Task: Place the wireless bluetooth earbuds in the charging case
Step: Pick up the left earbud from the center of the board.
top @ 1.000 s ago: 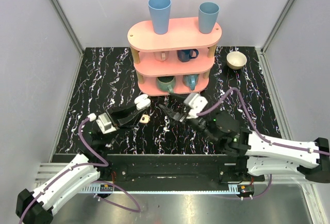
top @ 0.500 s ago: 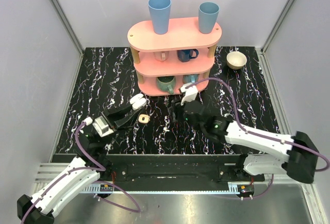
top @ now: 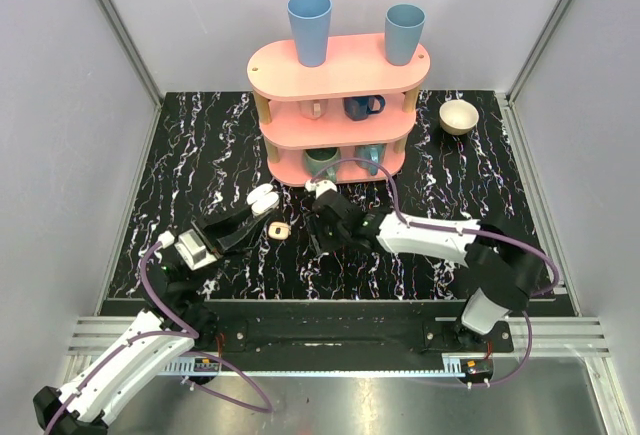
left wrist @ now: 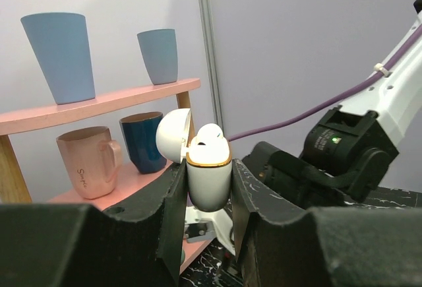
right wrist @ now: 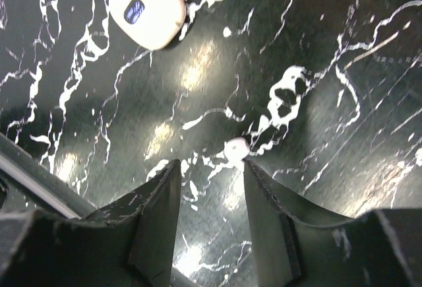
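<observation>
My left gripper [top: 250, 217] [left wrist: 208, 167] is shut on the white charging case [left wrist: 210, 183] [top: 263, 197], gripping its lower body and holding it upright above the table. Its lid [left wrist: 173, 135] stands open. One white earbud [left wrist: 210, 135] sits in the case's gold-rimmed mouth. My right gripper [top: 320, 235] [right wrist: 211, 165] points down at the black marble table [top: 200, 155], open, with nothing between its fingers. A tiny white earbud [right wrist: 236, 150] lies on the table just beyond the tip of the right-hand finger [right wrist: 264, 194].
A beige oval box with a blue mark [right wrist: 146, 8] [top: 279, 230] lies on the table between the two grippers. Behind them stands a pink tiered shelf [top: 340, 70] with mugs and two blue cups [top: 309, 27]. A beige bowl [top: 459, 115] sits at the back right.
The right arm has swung left and its gripper now points down over the table, jaws narrower. The left gripper has drawn slightly back and left with the case.
</observation>
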`<state>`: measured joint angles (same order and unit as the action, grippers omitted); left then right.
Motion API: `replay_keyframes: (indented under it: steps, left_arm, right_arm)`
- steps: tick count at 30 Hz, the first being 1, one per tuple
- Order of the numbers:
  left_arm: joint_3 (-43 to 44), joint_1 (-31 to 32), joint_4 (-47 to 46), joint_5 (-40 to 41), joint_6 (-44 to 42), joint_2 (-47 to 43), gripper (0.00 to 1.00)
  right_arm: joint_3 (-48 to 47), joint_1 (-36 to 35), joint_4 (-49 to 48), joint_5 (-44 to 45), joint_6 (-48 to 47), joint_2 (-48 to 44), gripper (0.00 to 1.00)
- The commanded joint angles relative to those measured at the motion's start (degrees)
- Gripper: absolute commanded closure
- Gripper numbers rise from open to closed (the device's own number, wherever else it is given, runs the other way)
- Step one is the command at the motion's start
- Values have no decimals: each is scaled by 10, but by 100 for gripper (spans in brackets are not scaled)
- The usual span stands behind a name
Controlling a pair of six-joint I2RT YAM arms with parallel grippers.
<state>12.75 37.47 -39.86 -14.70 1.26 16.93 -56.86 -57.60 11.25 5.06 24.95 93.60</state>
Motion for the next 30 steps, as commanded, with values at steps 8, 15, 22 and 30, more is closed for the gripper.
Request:
replay_keyframes:
  steps: [8, 15, 22, 30]
  left_arm:
    - [10, 1, -28, 11, -8, -3, 100]
    - [10, 1, -39, 3, -6, 11, 100]
    - [10, 1, -41, 1, -6, 14, 100]
    - [10, 1, -40, 4, -6, 14, 100]
  right_arm:
    - [-82, 18, 62, -37, -66, 69, 51]
    - [-74, 18, 61, -97, -188, 76, 50]
    - [-83, 17, 60, -98, -266, 100, 50]
    - [-84, 18, 45, -96, -296, 112, 49]
